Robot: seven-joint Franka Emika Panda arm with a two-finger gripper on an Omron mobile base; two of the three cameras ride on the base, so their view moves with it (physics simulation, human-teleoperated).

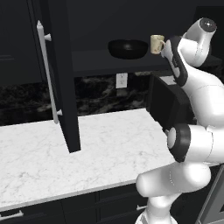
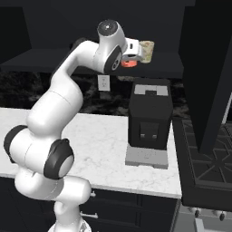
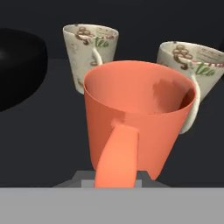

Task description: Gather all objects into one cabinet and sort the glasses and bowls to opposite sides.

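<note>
Up in the black wall cabinet (image 1: 61, 78), whose tall door with the long silver bar handle (image 1: 48, 72) stands swung open, the dark shelf carries a wide, glossy black bowl (image 1: 127, 48) on its left part. Just right of the bowl stands a cream mug printed with "tea" (image 3: 89, 54), and a second cream mug (image 3: 192, 70) stands further right. The robot's gripper (image 2: 132, 58) reaches into the cabinet, its jaws clamped on the handle of an orange cup (image 3: 138, 118), held upright directly before the two mugs. A black boxy appliance (image 2: 149, 120) sits on the white marble counter (image 1: 105, 148) below.
</note>
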